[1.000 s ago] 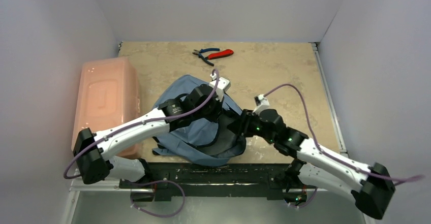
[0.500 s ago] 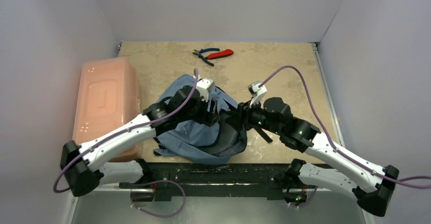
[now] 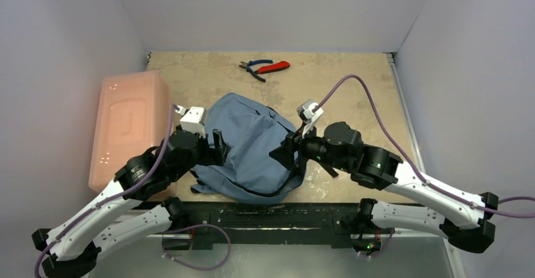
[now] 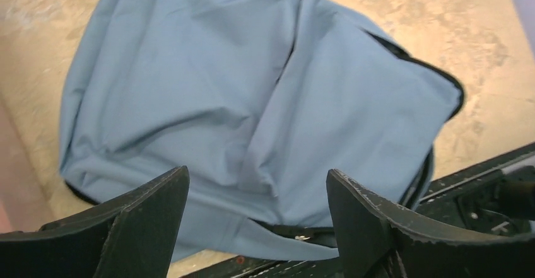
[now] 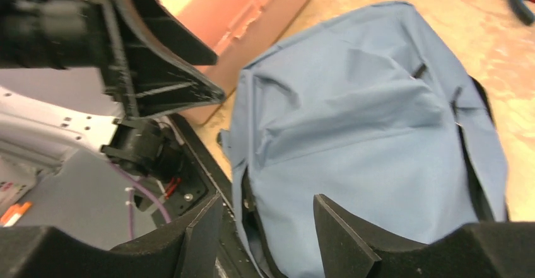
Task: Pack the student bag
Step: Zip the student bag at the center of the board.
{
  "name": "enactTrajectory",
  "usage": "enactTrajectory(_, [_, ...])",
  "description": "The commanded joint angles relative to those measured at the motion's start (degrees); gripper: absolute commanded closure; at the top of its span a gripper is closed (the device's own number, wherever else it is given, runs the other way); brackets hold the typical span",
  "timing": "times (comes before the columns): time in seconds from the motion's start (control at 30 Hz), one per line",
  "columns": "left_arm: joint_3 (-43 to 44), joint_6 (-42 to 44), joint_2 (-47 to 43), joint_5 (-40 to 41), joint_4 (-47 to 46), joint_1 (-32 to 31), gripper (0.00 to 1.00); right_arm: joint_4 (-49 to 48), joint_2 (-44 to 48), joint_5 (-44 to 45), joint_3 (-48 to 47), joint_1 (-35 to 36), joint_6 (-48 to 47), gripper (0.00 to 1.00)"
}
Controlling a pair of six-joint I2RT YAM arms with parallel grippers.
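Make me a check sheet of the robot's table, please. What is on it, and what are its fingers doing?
Surface: tan mottled table, no spills seen.
Job's things: student bag lies slumped near the front edge, between the arms.
Clutter: pink box at the left, closed; red- and blue-handled pliers at the back.
Grippers: left gripper open at the bag's left side, fingers holding nothing; right gripper open at the bag's right edge.
Cables: purple cable on each arm, arching clear of the bag.
Surroundings: plain pale walls; nothing else seen.
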State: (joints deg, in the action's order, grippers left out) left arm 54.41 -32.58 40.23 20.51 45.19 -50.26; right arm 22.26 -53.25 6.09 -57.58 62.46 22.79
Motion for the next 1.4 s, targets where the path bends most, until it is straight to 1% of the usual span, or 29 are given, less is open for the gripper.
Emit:
enactTrajectory(0.0, [-3.5, -7.7, -2.3, 5.8, 6.3, 0.2, 0.23, -5.7, -8.1, -9.6, -0.6, 1.8, -0.6, 0.46])
enactTrajectory(0.07, [-6.2, -11.3, -3.4, 4.1, 5.7, 0.2, 0.28, -11.8, -13.7, -12.0, 0.9, 5.4, 0.8, 0.5])
enactTrajectory(0.13, [-9.1, -14.9, -4.3, 2.4, 5.4, 0.2, 0.32, -16.6, -17.9, -14.5, 1.4, 6.8, 1.5, 0.52])
enactTrajectory(0.2, [-11.5, -17.9, -5.4, 1.4, 5.3, 0.2, 0.35, -17.0, -22.5, -15.8, -0.2, 7.3, 1.5, 0.52])
enactTrajectory(0.33, [-15.2, -21.9, -7.5, 0.4, 5.5, 0.2, 0.37, -17.1, -28.8, -16.1, -2.1, 7.4, 1.5, 0.52])
enactTrajectory(0.5, [-17.8, -23.7, -9.2, 0.6, 6.5, 0.2, 0.39, -17.1, -32.2, -12.8, -1.8, 7.4, 1.5, 0.52])
enactTrajectory(0.53, [-18.1, -24.1, -9.4, 0.7, 6.6, 0.2, 0.39, -17.1, -32.3, -12.1, -1.6, 7.4, 0.5, 0.69])
enactTrajectory(0.57, [-18.2, -24.1, -9.5, 0.7, 6.7, 0.2, 0.39, -17.1, -32.3, -11.8, -1.5, 7.4, 0.0, 0.73])
enactTrajectory(0.63, [-18.5, -24.2, -9.7, 0.7, 6.8, 0.2, 0.39, -17.1, -32.7, -11.3, -1.4, 7.4, 0.0, 0.74])
enactTrajectory(0.7, [-18.6, -24.0, -9.7, 0.7, 6.7, 0.2, 0.39, -17.4, -33.4, -11.0, -1.2, 7.5, 0.1, 0.78])
enactTrajectory(0.83, [-18.2, -23.2, -9.2, 0.4, 6.1, 0.1, 0.39, -18.0, -34.7, -11.1, -1.0, 7.4, -0.5, 0.82])
enactTrajectory(1.0, [-18.1, -22.7, -8.4, 0.1, 5.6, 0.2, 0.39, -17.9, -36.1, -10.8, -1.3, 7.4, -1.4, 0.8])
enactTrajectory(1.2, [-18.0, -22.5, -8.2, 0.0, 5.4, 0.2, 0.39, -18.4, -37.9, -12.2, -1.6, 7.4, -1.9, 0.73])
enactTrajectory(1.37, [-18.1, -22.5, -8.3, 0.0, 5.6, 0.2, 0.39, -19.6, -39.1, -13.2, -1.3, 7.4, -2.0, 0.72])
